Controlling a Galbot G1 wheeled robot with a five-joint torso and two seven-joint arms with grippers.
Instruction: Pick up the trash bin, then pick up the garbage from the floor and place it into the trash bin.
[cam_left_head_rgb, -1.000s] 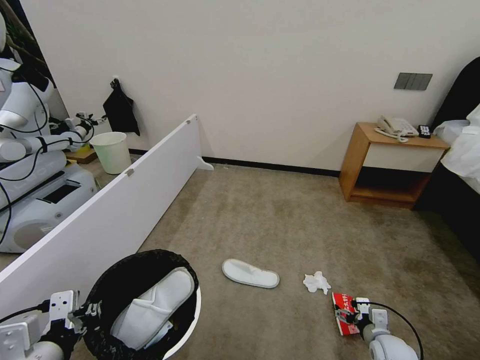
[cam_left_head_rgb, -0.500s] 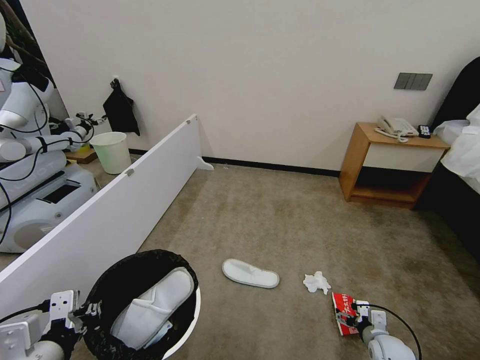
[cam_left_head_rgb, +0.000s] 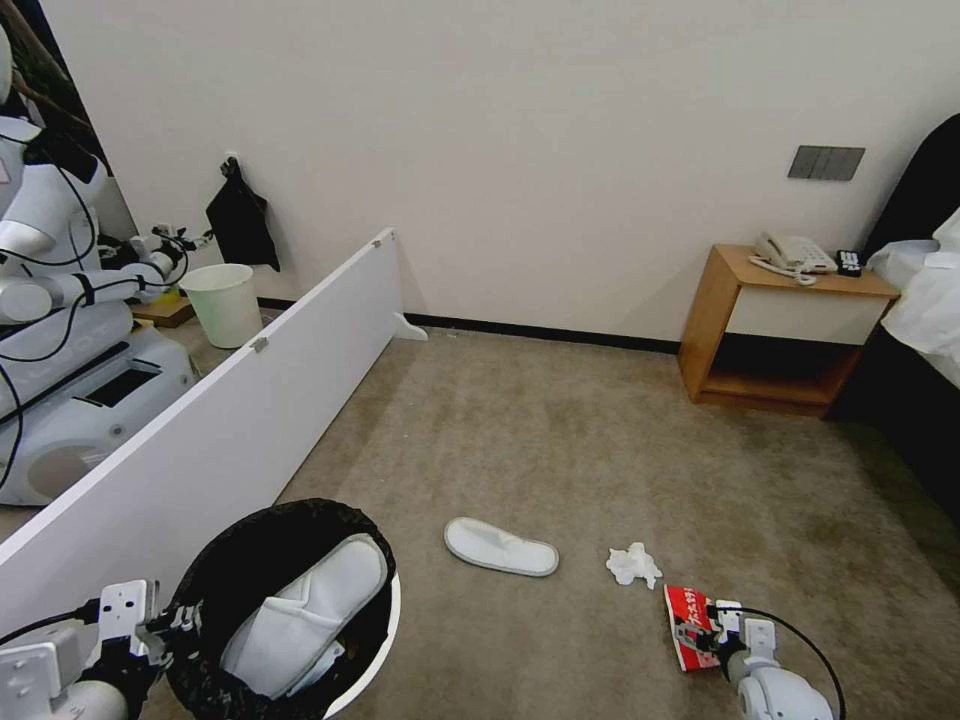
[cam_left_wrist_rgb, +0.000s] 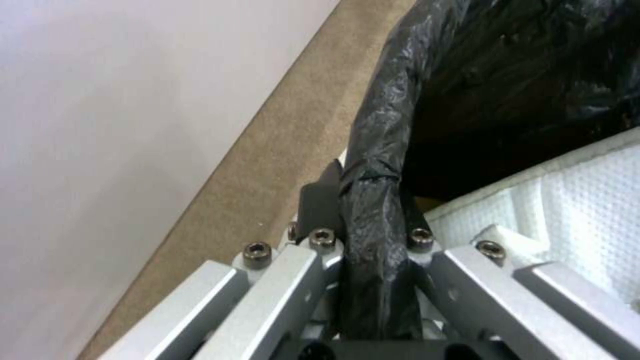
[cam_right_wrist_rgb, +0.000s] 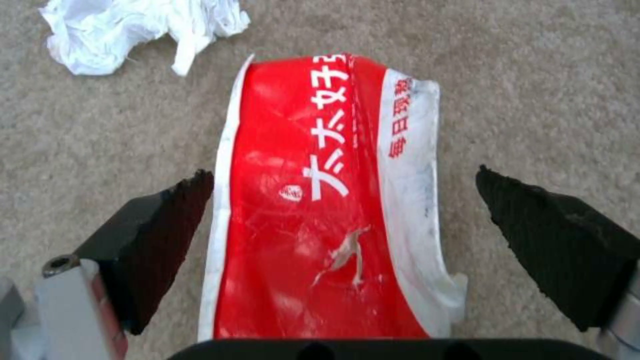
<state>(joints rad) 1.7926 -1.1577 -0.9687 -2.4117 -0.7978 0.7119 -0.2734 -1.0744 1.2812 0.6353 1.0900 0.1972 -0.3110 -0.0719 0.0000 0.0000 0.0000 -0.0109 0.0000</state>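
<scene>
Appeared to be a hotel-style bedroom: beige carpet (cam_left_head_rgb: 560, 440), wooden bedside table (cam_left_head_rgb: 780, 325) at right carrying a corded telephone (cam_left_head_rgb: 793, 252), white bedding (cam_left_head_rgb: 925, 290) at far right edge, wall switch panel (cam_left_head_rgb: 826, 162) at upper right.

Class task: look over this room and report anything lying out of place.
Three things lie on the carpet: a white slipper, a crumpled tissue and a red-white packet between the open right gripper's fingers. A second slipper sits in the trash bin.

Legible print confined to red-white packet (cam_right_wrist_rgb: 320, 200): white Chinese characters running lengthwise on red field, red characters along white side strip, small round logo beside them. Nothing else readable.
</scene>
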